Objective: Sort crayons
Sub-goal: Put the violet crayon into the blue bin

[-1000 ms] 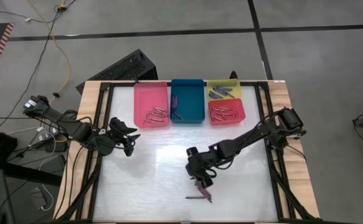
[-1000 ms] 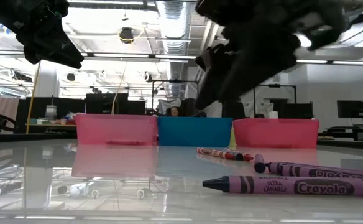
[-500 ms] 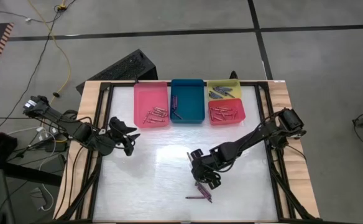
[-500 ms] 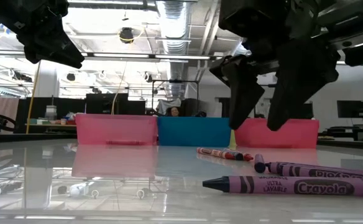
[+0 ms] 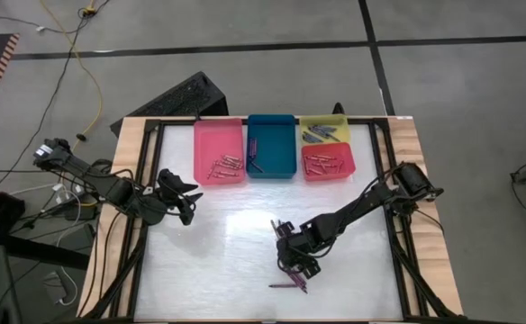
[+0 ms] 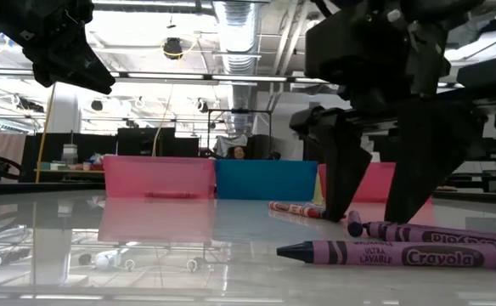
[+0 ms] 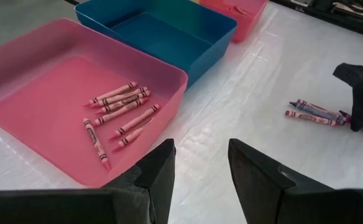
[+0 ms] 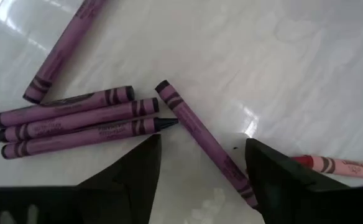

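My right claw [image 8: 200, 165] hangs spread wide just above the table, a purple crayon [image 8: 203, 140] lying slantwise between my fingertips. Three more purple crayons [image 8: 76, 124] lie just beside it, untouched.

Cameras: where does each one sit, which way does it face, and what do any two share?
High: overhead, straight down; both arms, trays, table.
Low: table height, level toward the trays and room; right hand open, straddling a purple crayon; left hand at upper left.
Left wrist: past the open left hand at the pink tray.
Right wrist: down past the right hand's fingers at purple crayons.
Shared: low and right wrist both show the purple crayons.
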Controlling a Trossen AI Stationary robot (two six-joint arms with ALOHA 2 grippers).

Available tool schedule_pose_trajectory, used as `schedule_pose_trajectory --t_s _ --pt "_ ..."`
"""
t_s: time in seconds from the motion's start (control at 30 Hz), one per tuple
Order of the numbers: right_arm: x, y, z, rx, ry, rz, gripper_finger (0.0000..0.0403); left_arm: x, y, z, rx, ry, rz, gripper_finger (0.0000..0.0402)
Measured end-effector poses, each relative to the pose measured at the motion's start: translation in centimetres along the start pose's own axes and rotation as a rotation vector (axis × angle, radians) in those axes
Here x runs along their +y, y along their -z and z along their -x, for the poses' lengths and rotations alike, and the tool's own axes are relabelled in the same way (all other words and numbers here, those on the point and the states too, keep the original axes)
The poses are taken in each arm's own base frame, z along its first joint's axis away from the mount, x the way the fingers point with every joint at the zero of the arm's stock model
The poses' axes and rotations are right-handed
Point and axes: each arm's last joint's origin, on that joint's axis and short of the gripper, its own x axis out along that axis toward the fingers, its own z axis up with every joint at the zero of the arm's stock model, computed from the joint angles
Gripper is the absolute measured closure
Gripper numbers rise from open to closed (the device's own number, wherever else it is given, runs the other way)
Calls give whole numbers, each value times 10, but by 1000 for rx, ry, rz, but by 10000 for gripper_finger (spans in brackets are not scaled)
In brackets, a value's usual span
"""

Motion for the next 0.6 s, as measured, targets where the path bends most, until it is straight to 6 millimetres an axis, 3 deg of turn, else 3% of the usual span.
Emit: schedule_pose_trajectory --t_s 0.27,0.6 --pt "-4 5 1 54 84 -80 177 0 0 0 -2 -1 2 262" --pt "-11 12 0 108 99 -170 303 0 0 0 -2 -1 16 262"
